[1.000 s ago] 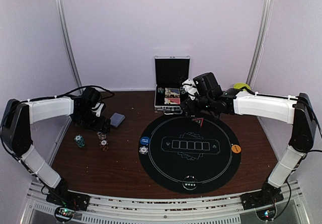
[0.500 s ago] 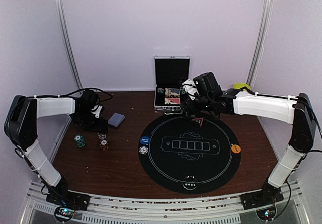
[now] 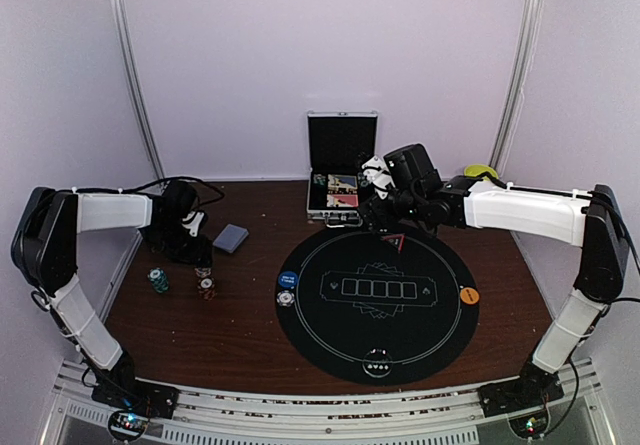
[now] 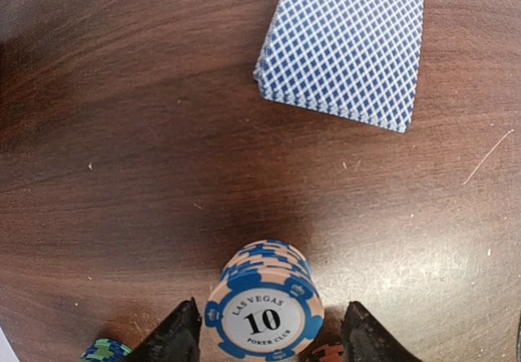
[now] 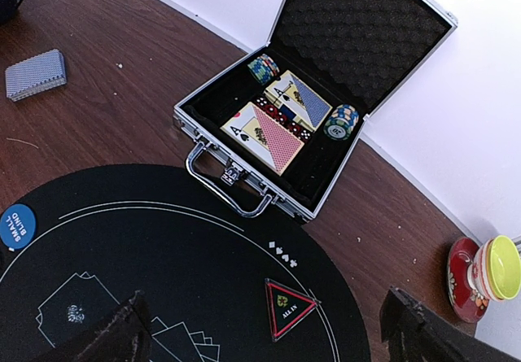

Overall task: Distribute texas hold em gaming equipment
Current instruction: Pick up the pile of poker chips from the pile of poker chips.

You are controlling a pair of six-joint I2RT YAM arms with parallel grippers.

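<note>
Your left jaws stand open astride the 10-marked chip stack [image 4: 263, 317], not touching it; the blue-backed card deck [image 4: 346, 45] lies beyond it. Your right jaws gape wide, well right of that stack.

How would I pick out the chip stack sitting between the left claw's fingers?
Find the round black mat; on the bare wood to its left lies a blue-checked deck. Near it, between the fingers of the left claw, stands the stack: blue-and-peach edged, its top reading LAS VEGAS 10, unlike the teal chip beside it.
</note>
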